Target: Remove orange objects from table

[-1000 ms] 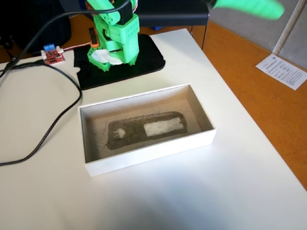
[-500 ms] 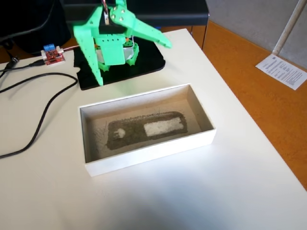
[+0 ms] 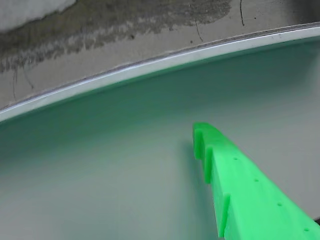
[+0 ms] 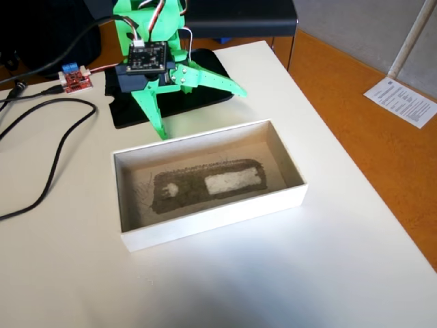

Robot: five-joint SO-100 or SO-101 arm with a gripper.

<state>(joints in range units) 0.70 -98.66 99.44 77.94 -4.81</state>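
The tool hangs wide open and empty over the bench by the far wall of the white box, yet no orange ball shows in either view, so its direction cannot be told.

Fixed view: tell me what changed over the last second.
The green arm swung in from the upper right and came down; its tool now hangs open, fingers spread, just behind the white box. It holds nothing. The black cable shifted slightly. The box and the red circuit board stayed put.
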